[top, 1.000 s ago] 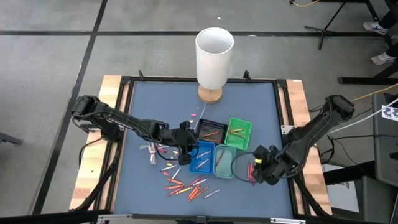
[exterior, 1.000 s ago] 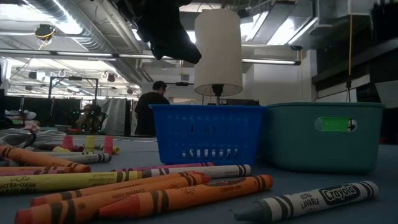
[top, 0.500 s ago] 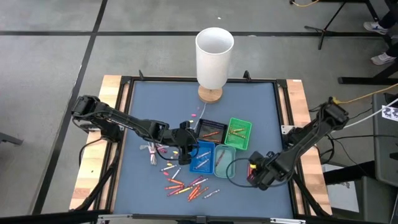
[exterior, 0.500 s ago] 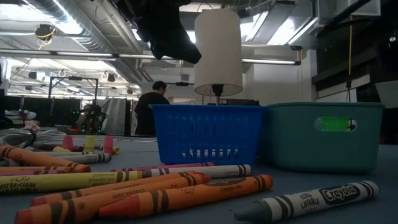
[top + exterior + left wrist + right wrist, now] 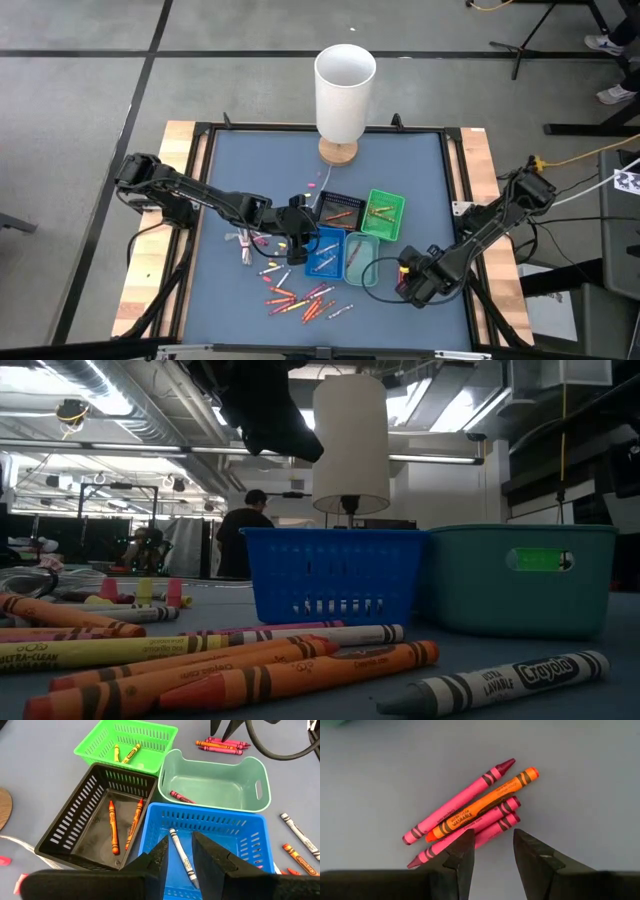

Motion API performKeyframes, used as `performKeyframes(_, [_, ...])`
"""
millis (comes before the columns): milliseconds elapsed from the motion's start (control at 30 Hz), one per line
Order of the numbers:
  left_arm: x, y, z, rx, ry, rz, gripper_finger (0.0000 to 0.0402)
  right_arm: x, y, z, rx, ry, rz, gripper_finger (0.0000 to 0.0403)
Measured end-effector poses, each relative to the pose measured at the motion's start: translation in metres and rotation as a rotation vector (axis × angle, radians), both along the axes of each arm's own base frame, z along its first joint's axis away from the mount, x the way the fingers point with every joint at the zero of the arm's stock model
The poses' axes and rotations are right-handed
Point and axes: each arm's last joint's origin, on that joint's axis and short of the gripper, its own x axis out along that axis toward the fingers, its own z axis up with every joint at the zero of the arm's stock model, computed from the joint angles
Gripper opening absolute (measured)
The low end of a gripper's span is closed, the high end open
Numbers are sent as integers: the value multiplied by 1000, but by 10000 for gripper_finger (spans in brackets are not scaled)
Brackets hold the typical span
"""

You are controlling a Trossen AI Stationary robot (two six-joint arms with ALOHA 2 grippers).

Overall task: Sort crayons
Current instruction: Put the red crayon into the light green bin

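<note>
Four small trays stand together mid-table: black (image 5: 338, 210), green (image 5: 383, 213), blue (image 5: 325, 252) and teal (image 5: 362, 258). My left gripper (image 5: 180, 852) hangs open over the blue tray's near-left end, where a grey crayon (image 5: 182, 859) lies inside. Right of the teal tray, three pink crayons and an orange one (image 5: 485, 807) lie side by side on the mat. My right gripper (image 5: 492, 847) is open and points straight down close above them, its fingers over the lowest pink ones. More loose crayons (image 5: 300, 298) lie near the front edge.
A tall white cylinder on a wooden foot (image 5: 344, 95) stands at the far middle. A thin white cord (image 5: 242, 243) lies left of the trays. The black tray holds orange crayons (image 5: 114, 827), the green yellow ones (image 5: 129, 752), the teal a red one (image 5: 181, 797).
My right gripper has come down toward the group of pink and orange crayons, shifting a little toward the table's near edge. Its fingers have stayed open. The crayons have not moved.
</note>
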Motion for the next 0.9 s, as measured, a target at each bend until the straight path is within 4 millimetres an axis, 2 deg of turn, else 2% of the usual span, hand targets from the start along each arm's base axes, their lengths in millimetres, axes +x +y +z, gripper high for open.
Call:
performKeyframes(233, [0, 0, 0, 0, 0, 1, 71, 0, 0, -1, 8, 14, -19, 136])
performKeyframes(900, [0, 0, 0, 1, -1, 1, 71, -5, -4, -3, -12, 61, -308, 136])
